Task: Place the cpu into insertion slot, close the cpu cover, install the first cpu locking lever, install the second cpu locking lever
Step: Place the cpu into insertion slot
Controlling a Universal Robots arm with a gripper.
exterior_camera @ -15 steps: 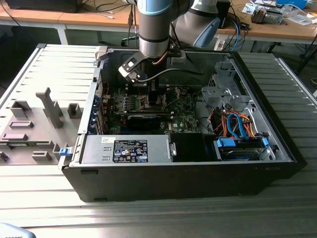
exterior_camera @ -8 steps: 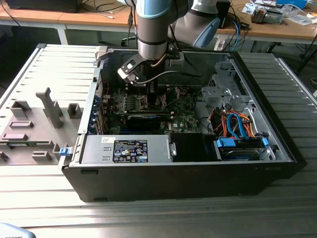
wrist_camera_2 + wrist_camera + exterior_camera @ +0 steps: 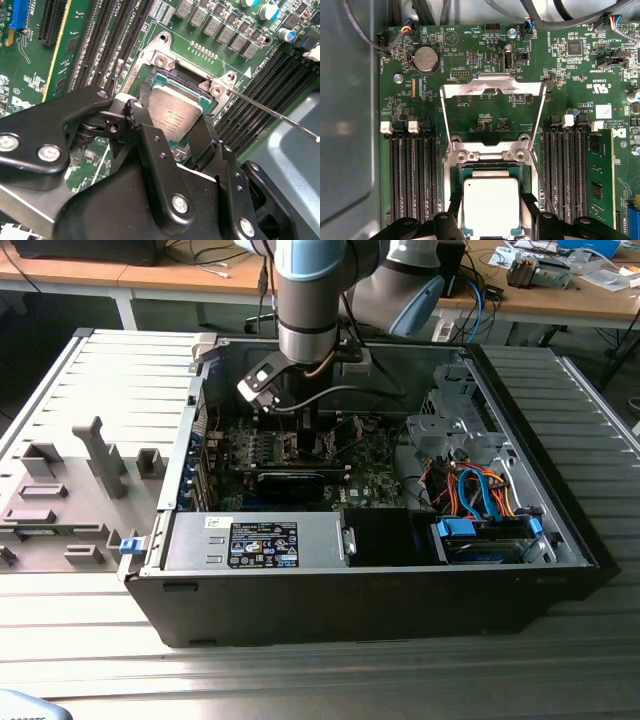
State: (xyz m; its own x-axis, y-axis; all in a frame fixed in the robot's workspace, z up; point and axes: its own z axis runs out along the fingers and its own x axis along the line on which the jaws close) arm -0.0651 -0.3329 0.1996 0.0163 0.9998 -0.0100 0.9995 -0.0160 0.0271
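**First:** Down inside the open computer case [image 3: 560, 540] on the table [image 3: 300, 680], the arm [image 3: 305, 300] reaches straight to the green board [image 3: 560, 75]. What has it got?

**Second:** From where I stand, the tool [image 3: 173, 116] is clamped on the cpu [image 3: 176, 107], one finger against each of two opposite edges. The chip hangs flat right over the insertion slot [image 3: 175, 77] and partly covers it. I can't tell whether it touches the seat yet.

**First:** And the cpu cover [image 3: 492, 86]?

**Second:** It stands tipped up on its hinge, well clear, so the slot is open from above. Nothing is closed, and no lever is latched as far as I can see.

**First:** How would you do this bit well?

**Second:** Hold the chip level and square with the slot's silver rim. Bring it straight down with no sideways push, and let go only once it lies even. With any tilt a corner would catch, I reckon.

**First:** Is there room to move?

**Second:** It's tight at the sides. Memory slots [image 3: 412, 185] run just beside the insertion slot on both flanks, and a thin locking lever [image 3: 270, 112] sticks out near one finger. Upward it looks free, and the case walls are well apart from the arm.
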